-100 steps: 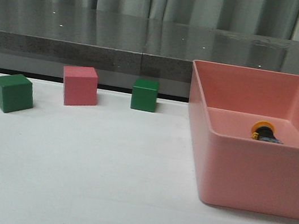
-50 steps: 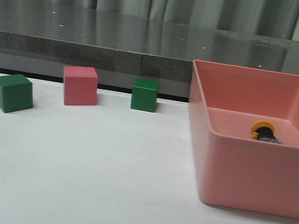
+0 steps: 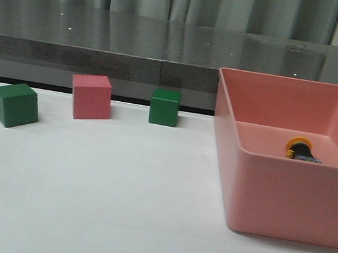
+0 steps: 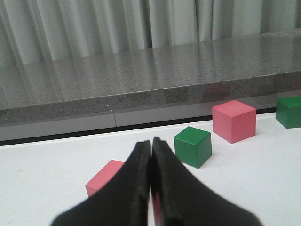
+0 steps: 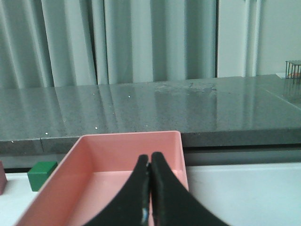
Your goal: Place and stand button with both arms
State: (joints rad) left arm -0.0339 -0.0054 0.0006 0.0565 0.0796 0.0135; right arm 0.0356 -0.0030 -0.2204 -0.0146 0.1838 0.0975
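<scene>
The button (image 3: pixel 299 150) lies on its side inside the pink bin (image 3: pixel 293 199) at the right of the table, with its yellow cap towards the left and its black body and clear base to the right of it. Neither gripper shows in the front view. In the left wrist view my left gripper (image 4: pixel 151 141) is shut and empty, well above the white table near the cubes. In the right wrist view my right gripper (image 5: pixel 149 157) is shut and empty, in front of the pink bin (image 5: pixel 127 143). The button is hidden in both wrist views.
A green cube (image 3: pixel 15 104), a pink cube (image 3: pixel 91 96) and a green cube (image 3: pixel 164 106) stand at the back left. The left wrist view shows a pink cube (image 4: pixel 106 176) just behind the fingers and a green cube (image 4: pixel 193 146). A grey ledge (image 3: pixel 103 57) runs along the back.
</scene>
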